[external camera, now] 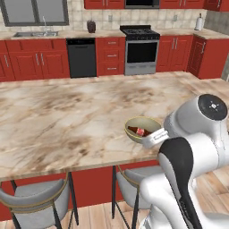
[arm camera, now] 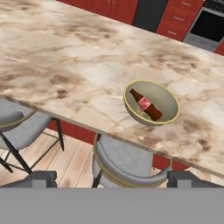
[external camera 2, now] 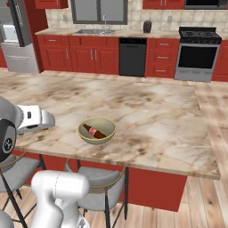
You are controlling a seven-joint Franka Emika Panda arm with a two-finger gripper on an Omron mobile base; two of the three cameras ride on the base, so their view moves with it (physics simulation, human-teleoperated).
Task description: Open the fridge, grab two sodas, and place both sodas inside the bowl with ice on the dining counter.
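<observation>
The pincer (arm camera: 109, 177) stands wide open and empty above a grey stool (arm camera: 127, 164). Beyond, near the marbled surface's (arm camera: 65, 57) front edge, sits the olive-tan bowl (arm camera: 168, 98), holding a dark brown, red-labelled soda bottle (arm camera: 145, 105) lying on its side.
</observation>
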